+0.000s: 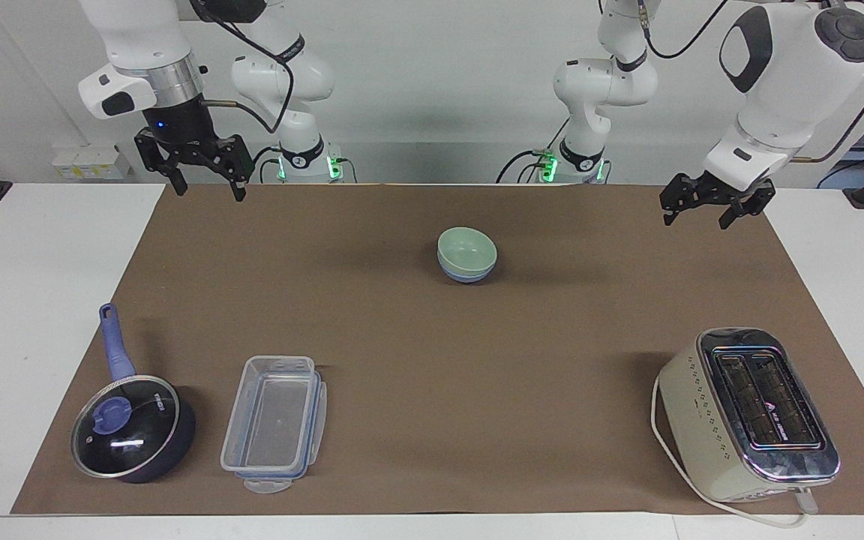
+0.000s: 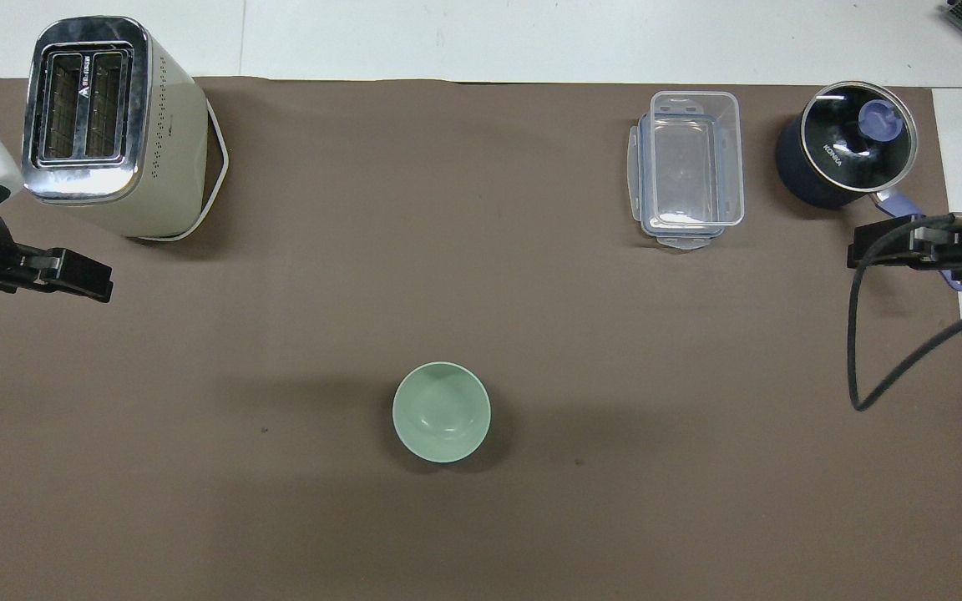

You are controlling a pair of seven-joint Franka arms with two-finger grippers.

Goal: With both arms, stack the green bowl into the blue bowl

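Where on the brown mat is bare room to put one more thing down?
The widest bare patch lies between the plastic container and the toaster, farther from the robots than the green bowl stacked in the blue bowl. It is crowded where the saucepan sits beside the container.

Matt green bowl (image 1: pixel 466 250) in matt blue bowl (image 1: pixel 466 274); matt brown mat (image 1: pixel 432 352); clear plastic box (image 1: pixel 274 424); glossy metal-topped toaster (image 1: pixel 748 414); glass-lidded saucepan (image 1: pixel 132 427); smooth white bench (image 1: pixel 19 300)
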